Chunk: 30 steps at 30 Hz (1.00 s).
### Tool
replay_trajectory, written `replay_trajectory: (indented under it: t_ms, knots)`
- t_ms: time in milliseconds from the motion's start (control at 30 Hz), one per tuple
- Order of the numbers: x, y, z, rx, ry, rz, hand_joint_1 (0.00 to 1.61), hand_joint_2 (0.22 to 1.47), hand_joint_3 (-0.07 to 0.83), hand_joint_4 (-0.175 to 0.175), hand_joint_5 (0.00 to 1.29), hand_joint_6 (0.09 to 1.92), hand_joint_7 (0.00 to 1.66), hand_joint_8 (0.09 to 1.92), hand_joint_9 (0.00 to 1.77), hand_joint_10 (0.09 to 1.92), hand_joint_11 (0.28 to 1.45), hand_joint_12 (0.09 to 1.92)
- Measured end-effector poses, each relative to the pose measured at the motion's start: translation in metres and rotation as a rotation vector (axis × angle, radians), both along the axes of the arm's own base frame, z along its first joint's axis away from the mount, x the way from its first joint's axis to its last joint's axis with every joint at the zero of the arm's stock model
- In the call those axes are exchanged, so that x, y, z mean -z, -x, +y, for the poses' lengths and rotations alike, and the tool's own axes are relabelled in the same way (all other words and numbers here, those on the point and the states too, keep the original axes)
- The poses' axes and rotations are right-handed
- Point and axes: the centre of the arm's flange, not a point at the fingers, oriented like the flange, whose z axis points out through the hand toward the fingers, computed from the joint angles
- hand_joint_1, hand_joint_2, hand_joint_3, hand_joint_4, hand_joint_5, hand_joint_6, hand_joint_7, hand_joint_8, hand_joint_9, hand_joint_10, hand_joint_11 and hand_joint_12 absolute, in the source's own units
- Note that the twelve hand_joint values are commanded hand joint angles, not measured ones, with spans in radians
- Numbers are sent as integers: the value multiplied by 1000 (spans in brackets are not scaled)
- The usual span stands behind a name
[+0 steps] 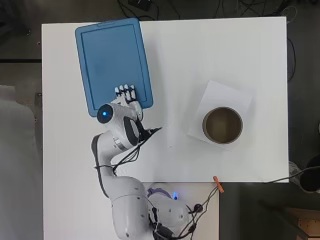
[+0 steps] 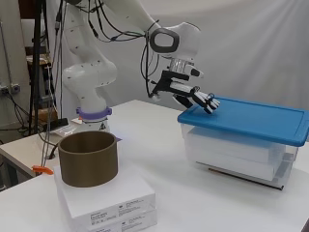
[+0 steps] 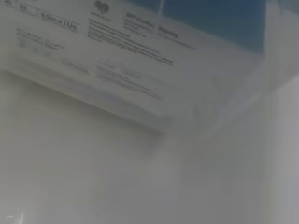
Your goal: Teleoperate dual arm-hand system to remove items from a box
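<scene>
A clear plastic box [image 2: 251, 159] with a blue lid [image 1: 112, 62] stands at the table's far left in the overhead view. White paper reams [image 2: 231, 150] show through its wall. The lid [image 2: 251, 118] is on the box. My hand [image 1: 126, 96] hovers over the lid's near edge, its fingers [image 2: 206, 101] straight and sloping forward over the lid, nothing held. In the wrist view a printed ream label [image 3: 121, 51] shows at the upper left through the box wall, with a strip of blue lid [image 3: 219, 18] beyond it.
A brown cardboard cylinder [image 1: 222, 124] stands on a white paper ream [image 1: 220, 100] at the table's right. The same cylinder [image 2: 88, 158] is near the front in the side view. An orange clip [image 1: 218, 184] lies at the table's near edge.
</scene>
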Motion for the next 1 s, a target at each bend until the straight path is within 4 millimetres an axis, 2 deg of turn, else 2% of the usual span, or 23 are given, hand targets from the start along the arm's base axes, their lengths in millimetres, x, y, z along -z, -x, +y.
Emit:
replay_trajectory:
  t_ms: [167, 233, 267, 300, 333, 367, 400, 533, 600, 667, 733, 767, 800, 833, 867, 900, 933, 1000]
  knots:
    - [1, 0, 14, 12, 149, -45, 256, 898, 3, -111, 31, 87, 65, 87, 200, 87, 362, 87]
    - [1, -2, 20, 0, 200, -43, 326, 914, 8, -103, 45, 87, 49, 87, 186, 87, 356, 87]
    - [1, -3, 22, 1, 214, -36, 493, 995, 20, -87, 151, 87, 153, 87, 269, 87, 371, 87]
    - [0, -3, 23, 2, 226, -33, 732, 1098, 26, -63, 357, 87, 408, 87, 493, 87, 440, 87]
    - [-1, -3, 24, 0, 230, -31, 904, 1170, 21, -32, 566, 87, 643, 87, 702, 87, 523, 87]
    - [-1, -3, 24, -9, 222, -34, 994, 1213, 14, -11, 707, 87, 777, 87, 824, 87, 572, 87]
    - [-2, -2, 22, -34, 204, -43, 1032, 1234, 8, -12, 755, 87, 815, 87, 846, 87, 576, 87]
    - [-3, 1, 5, -194, 99, -105, 1025, 1244, -1, -49, 722, 87, 761, 87, 766, 87, 517, 87]
    - [-8, 0, 3, -269, 64, -145, 1029, 1239, -4, -60, 706, 87, 749, 87, 751, 87, 503, 87]
    - [-25, -3, 4, -303, 64, -177, 1053, 1235, -4, -68, 697, 87, 742, 87, 743, 87, 495, 87]
    - [-56, -9, 5, -307, 85, -202, 1082, 1234, -4, -67, 700, 87, 744, 87, 739, 87, 492, 87]
    - [-79, -13, 7, -308, 102, -210, 1097, 1235, -3, -63, 706, 87, 746, 87, 741, 87, 494, 87]
    - [-91, -15, 9, -316, 110, -217, 1103, 1236, -2, -54, 720, 87, 751, 87, 746, 87, 500, 87]
    - [-98, -16, 11, -329, 113, -225, 1078, 1212, 38, -46, 745, 465, 799, 87, 786, 87, 526, 87]
    - [-104, -17, 14, -351, 117, -245, 1167, 1213, 24, -91, 700, 906, 795, 536, 835, 388, 659, 100]
    - [-107, -18, 16, -358, 119, -258, 1238, 1226, 13, -129, 638, 1225, 756, 963, 842, 773, 697, 336]
    - [-110, -20, 15, -359, 128, -267, 1280, 1228, 6, -134, 592, 1385, 752, 1153, 869, 1000, 685, 448]
    - [-130, -29, 15, -361, 157, -300, 1320, 1216, 2, -142, 554, 1529, 766, 1232, 939, 1099, 691, 351]
